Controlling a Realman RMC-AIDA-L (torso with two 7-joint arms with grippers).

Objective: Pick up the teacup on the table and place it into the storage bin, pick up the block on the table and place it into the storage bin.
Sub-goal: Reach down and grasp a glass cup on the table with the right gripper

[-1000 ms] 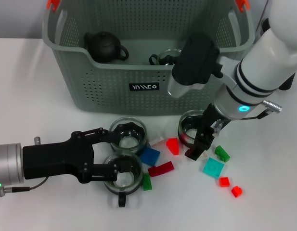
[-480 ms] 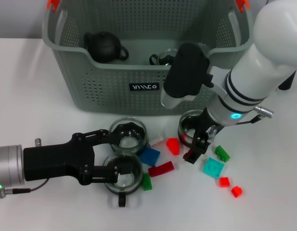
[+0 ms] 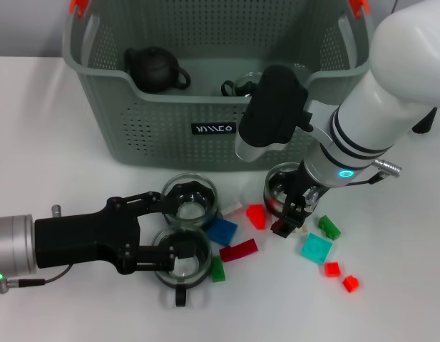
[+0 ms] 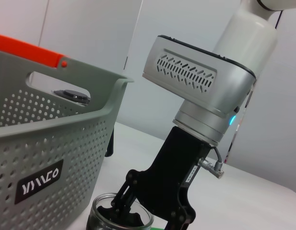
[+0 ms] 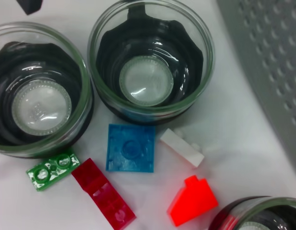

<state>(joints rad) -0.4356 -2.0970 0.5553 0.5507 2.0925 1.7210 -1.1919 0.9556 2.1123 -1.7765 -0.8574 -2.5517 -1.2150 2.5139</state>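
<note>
Three glass teacups stand in front of the storage bin [image 3: 162, 135]: one [image 3: 192, 201] at the left, one [image 3: 182, 258] nearer me, one [image 3: 284, 187] at the right. My left gripper [image 3: 166, 224] is held open above the table, one finger by each of the left two cups. My right gripper [image 3: 287, 217] points down at the right teacup [image 4: 121, 218], fingers apart astride its near rim. Loose blocks lie between the cups: blue [image 5: 131, 147], white [image 5: 182, 147], bright red [image 3: 256, 215], dark red [image 3: 238, 250] and green [image 3: 217, 269].
A black teapot [image 3: 157, 69] and a glass cup [image 3: 248, 84] sit inside the bin. A teal block [image 3: 316, 249], a green one [image 3: 329, 226] and two small red ones [image 3: 332, 268] lie to the right of my right gripper.
My right gripper has moved slightly down, closer over the right teacup. The left arm, the cups and the blocks have not moved.
</note>
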